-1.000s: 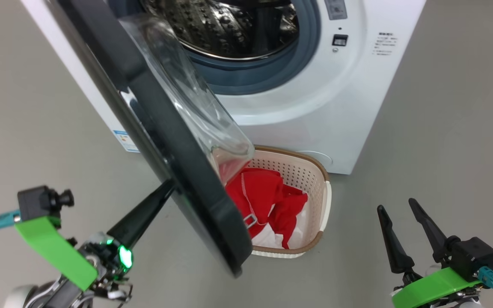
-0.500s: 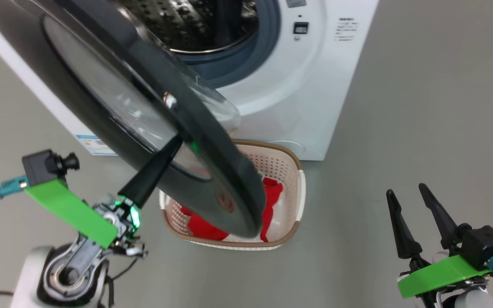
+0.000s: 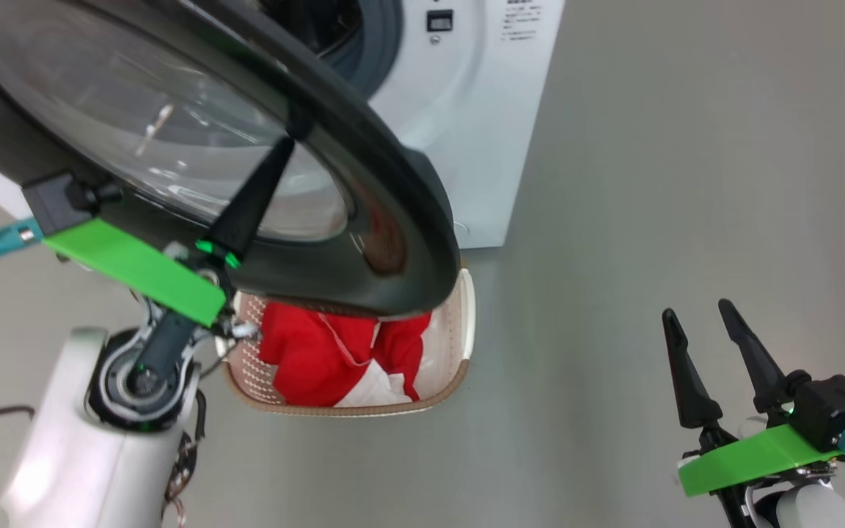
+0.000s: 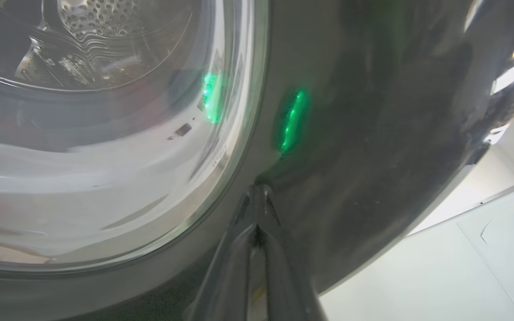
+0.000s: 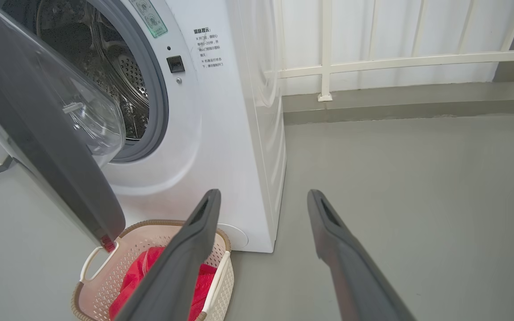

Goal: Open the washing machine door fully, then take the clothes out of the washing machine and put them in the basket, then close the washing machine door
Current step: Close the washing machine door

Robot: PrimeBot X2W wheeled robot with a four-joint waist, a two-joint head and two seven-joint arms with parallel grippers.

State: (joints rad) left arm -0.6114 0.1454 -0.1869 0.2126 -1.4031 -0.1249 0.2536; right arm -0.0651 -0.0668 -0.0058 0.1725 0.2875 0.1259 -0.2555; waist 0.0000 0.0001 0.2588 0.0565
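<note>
Washing machine door (image 3: 393,242), upper left, part open. Clothes (image 3: 305,352) in basket (image 3: 464,323), bottom middle. Step: closing door. Left gripper (image 3: 292,136) fingers pressed together, empty, tips on door rim. Right gripper (image 3: 695,311), lower right, spread wide, empty. Next: steady push till door clicks shut.

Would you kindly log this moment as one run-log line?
round black-rimmed glass door: ajar | left hand: shut, tips against door rim | right hand: open, empty | red-white fabric clothes: in cream perforated basket

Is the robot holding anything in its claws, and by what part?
Nothing is held. The shut left claw only presses its tip against the black rim of the washing machine door; the right claw is open, empty.
</note>
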